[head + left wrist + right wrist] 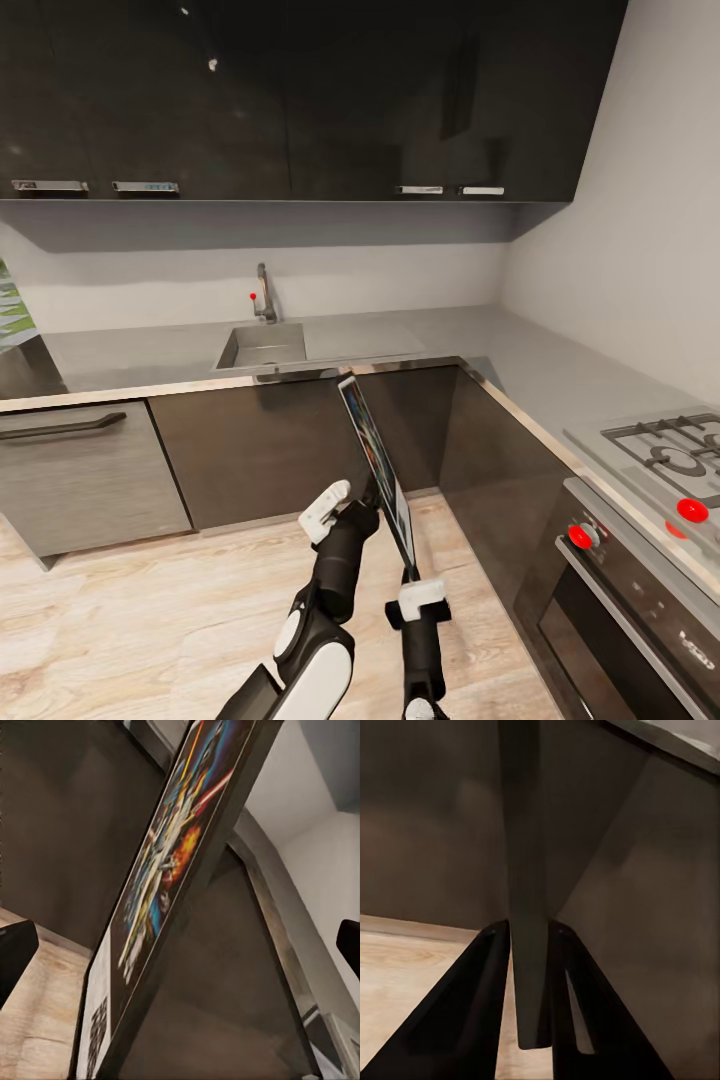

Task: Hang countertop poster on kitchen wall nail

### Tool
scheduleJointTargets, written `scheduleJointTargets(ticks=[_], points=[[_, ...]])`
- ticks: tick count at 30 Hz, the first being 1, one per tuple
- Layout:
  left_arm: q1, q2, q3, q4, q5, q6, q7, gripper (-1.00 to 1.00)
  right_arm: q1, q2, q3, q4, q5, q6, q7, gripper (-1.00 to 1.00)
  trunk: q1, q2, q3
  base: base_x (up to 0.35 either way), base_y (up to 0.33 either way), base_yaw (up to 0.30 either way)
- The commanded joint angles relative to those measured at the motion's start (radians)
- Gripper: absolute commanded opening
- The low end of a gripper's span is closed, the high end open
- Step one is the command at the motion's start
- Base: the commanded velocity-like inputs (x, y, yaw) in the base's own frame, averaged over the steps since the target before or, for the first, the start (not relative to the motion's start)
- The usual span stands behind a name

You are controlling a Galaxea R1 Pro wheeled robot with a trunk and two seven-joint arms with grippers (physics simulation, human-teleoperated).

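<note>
Above the pale wood floor [130, 610], before the corner cabinets, the poster [378, 462] stands nearly edge-on: thin black frame, white border, bright figures on dark blue. The right gripper [411, 577] pinches its lower edge between both fingers [472, 1005]. The left gripper [368, 496] sits just beside its face, fingers spread apart. Behind, the kitchen countertop [400, 340] carries a steel sink [262, 346], its basin bare.

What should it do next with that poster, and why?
Probably lift the poster higher and look for a wall nail. The right pincer already pinches its lower edge, the left pincer sits open beside it, and the poster hangs in front of the cabinets.
</note>
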Motion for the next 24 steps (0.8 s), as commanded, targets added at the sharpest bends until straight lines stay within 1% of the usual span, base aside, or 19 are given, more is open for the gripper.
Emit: scheduleJointTargets(ticks=[1, 2, 4, 5, 6, 8, 11, 15, 16, 18, 19, 20, 21, 24], points=[[-0.001, 0.001, -0.002, -0.001, 0.009, -0.007, 0.003, 1.0, -0.009, 0.0, 0.002, 0.01, -0.003, -0.001, 0.0, -1.0, 0.0, -0.001, -0.001, 0.0, 0.0, 0.0], [-0.001, 0.002, -0.002, -0.001, 0.009, -0.007, 0.003, 1.0, -0.017, 0.0, 0.002, 0.019, -0.01, -0.001, 0.005, -1.0, 0.0, -0.001, -0.001, 0.0, 0.0, 0.0], [-0.001, 0.003, -0.002, -0.001, 0.009, -0.007, 0.003, 1.0, -0.043, 0.0, 0.001, 0.05, -0.038, -0.001, 0.017, -1.0, 0.0, -0.001, -0.001, 0.0, 0.0, 0.0], [-0.001, 0.004, -0.005, -0.001, 0.009, -0.007, 0.003, 1.0, -0.058, -0.001, 0.001, 0.067, -0.058, -0.001, 0.022, -1.0, 0.0, -0.001, -0.001, 0.0, 0.0, 0.0], [-0.001, 0.004, -0.013, -0.001, 0.009, -0.007, 0.003, 1.0, -0.074, -0.002, 0.001, 0.08, -0.078, -0.001, 0.029, -1.0, 0.0, -0.001, -0.001, 0.0, 0.0, 0.0], [0.0, 0.005, -0.023, -0.001, 0.009, -0.007, 0.003, 1.0, -0.092, -0.003, 0.001, 0.091, -0.098, -0.001, 0.043, -1.0, 0.0, -0.001, -0.001, 0.0, 0.0, 0.0], [0.0, 0.007, -0.029, -0.001, 0.01, -0.007, 0.003, 1.0, -0.105, -0.003, 0.001, 0.097, -0.109, -0.001, 0.057, -1.0, 0.0, -0.001, -0.001, 0.0, 0.0, 0.0], [0.0, 0.025, -0.033, -0.001, 0.01, -0.007, 0.002, 1.0, -0.113, -0.005, 0.0, 0.1, -0.117, -0.001, 0.069, -1.0, 0.0, -0.001, -0.001, 0.0, 0.0, 0.0], [-0.001, 0.041, -0.034, -0.001, 0.01, -0.007, 0.002, 1.0, -0.115, -0.008, 0.0, 0.1, -0.119, -0.001, 0.071, -1.0, 0.0, -0.001, -0.001, 0.0, 0.0, 0.0], [0.0, 0.08, -0.035, -0.001, 0.014, -0.007, 0.001, 1.0, -0.117, -0.021, 0.0, 0.1, -0.122, -0.002, 0.073, -1.0, 0.0, -0.001, -0.001, 0.0, 0.0, 0.0], [0.0, 0.114, -0.036, -0.001, 0.016, -0.007, -0.002, 1.0, -0.118, -0.027, 0.0, 0.1, -0.124, -0.002, 0.076, -1.0, 0.0, -0.001, -0.001, 0.0, 0.0, 0.0], [0.0, 0.125, -0.037, -0.001, 0.017, -0.007, -0.005, 1.0, -0.118, -0.029, 0.0, 0.1, -0.124, -0.002, 0.081, -1.0, 0.0, -0.001, -0.001, 0.0, 0.0, 0.0], [0.0, 0.151, -0.037, 0.0, 0.017, -0.007, -0.018, 1.0, -0.118, -0.031, -0.001, 0.099, -0.124, -0.002, 0.097, -1.0, 0.0, -0.001, -0.001, 0.0, 0.0, 0.0], [0.0, 0.192, -0.038, 0.0, 0.019, -0.007, -0.054, 1.0, -0.118, -0.034, -0.003, 0.098, -0.124, -0.003, 0.13, -1.0, 0.0, -0.001, -0.001, 0.0, 0.0, 0.0]])
